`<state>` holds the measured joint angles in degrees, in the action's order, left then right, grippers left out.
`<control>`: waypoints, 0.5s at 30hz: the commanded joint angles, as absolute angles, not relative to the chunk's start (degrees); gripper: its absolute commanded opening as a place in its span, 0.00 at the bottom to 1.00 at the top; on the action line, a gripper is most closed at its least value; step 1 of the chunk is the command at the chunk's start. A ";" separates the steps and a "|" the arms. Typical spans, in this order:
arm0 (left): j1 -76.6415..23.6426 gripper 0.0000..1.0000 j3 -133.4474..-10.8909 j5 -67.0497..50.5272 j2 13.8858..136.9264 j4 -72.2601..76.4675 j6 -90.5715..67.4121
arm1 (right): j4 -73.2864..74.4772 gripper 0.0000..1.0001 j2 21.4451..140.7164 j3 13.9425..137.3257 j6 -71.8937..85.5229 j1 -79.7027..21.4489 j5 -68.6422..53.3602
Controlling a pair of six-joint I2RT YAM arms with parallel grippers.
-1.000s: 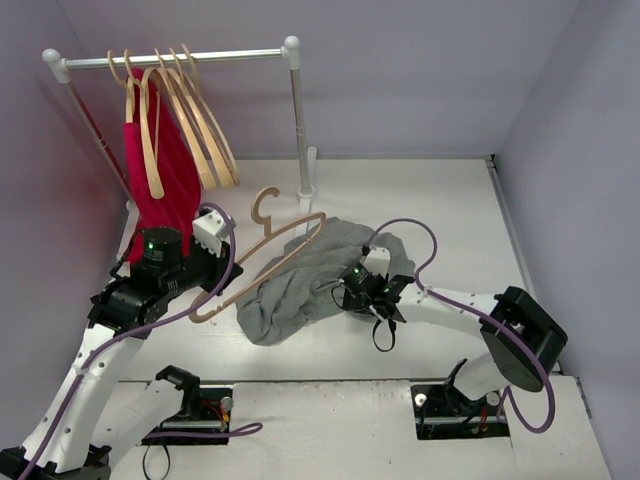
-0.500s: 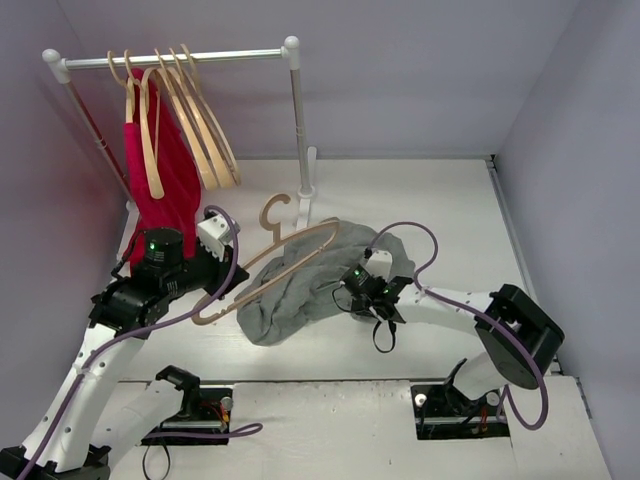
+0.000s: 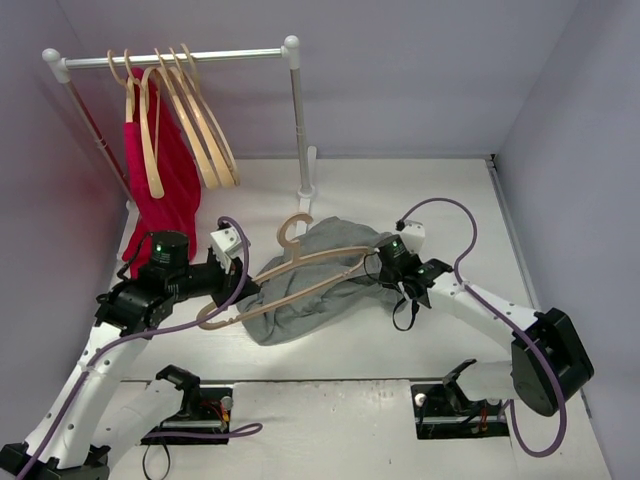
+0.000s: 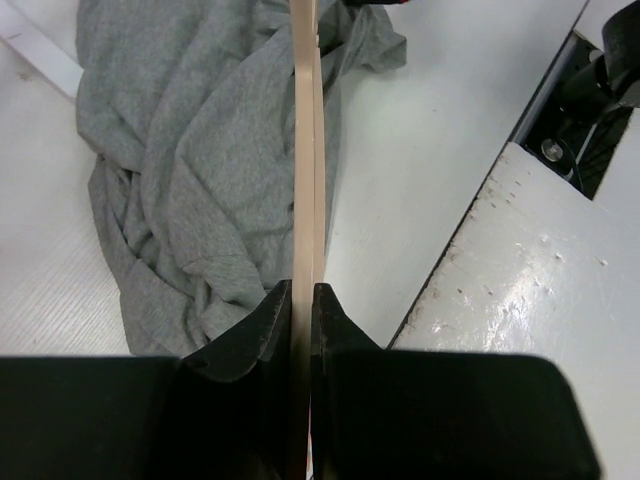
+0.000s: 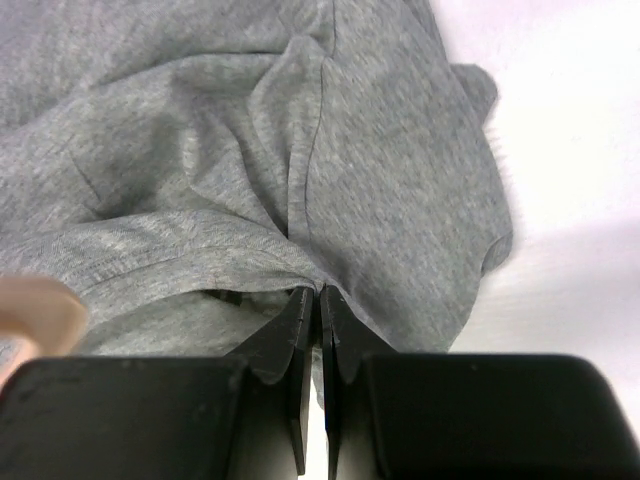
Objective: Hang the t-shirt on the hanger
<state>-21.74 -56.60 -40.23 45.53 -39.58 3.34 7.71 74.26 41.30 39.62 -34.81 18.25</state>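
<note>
The grey t-shirt point(image 3: 320, 290) lies crumpled on the white table in the middle of the top view. My left gripper point(image 3: 243, 287) is shut on one arm of a pale wooden hanger point(image 3: 310, 265) and holds it over the shirt, hook pointing to the back. The left wrist view shows the hanger point(image 4: 306, 150) edge-on between my left gripper's point(image 4: 302, 295) jaws, above the shirt point(image 4: 190, 170). My right gripper point(image 3: 380, 265) is shut on a fold at the shirt's right edge. In the right wrist view my right gripper point(image 5: 320, 297) pinches the grey cloth point(image 5: 300, 150).
A white clothes rail point(image 3: 180, 58) stands at the back left with several more wooden hangers point(image 3: 205, 125) and a bright red garment point(image 3: 165, 190) on it. Its right post point(image 3: 300, 120) stands just behind the shirt. Grey walls close in the table.
My left gripper has carried the hanger to the right and lower over the shirt. My right gripper has moved right and back, pulling the shirt's edge with it.
</note>
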 commanded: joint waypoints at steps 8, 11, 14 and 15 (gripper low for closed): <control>-22.79 0.00 -55.03 -46.63 45.09 -35.19 6.59 | 8.44 0.00 73.30 45.68 33.26 -32.48 17.47; -23.29 0.00 -53.88 -46.41 45.09 -34.28 6.42 | 8.44 0.00 73.39 46.58 32.52 -31.82 15.83; -23.82 0.00 -53.19 -45.71 44.95 -33.85 6.44 | 8.44 0.00 73.50 47.64 32.12 -31.64 15.16; -23.97 0.00 -52.90 -45.16 44.91 -33.56 6.42 | 8.44 0.00 73.48 47.85 32.02 -31.64 15.06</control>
<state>-23.23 -52.18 -44.49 45.23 -38.69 5.38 8.82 74.24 44.46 33.38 -32.12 15.40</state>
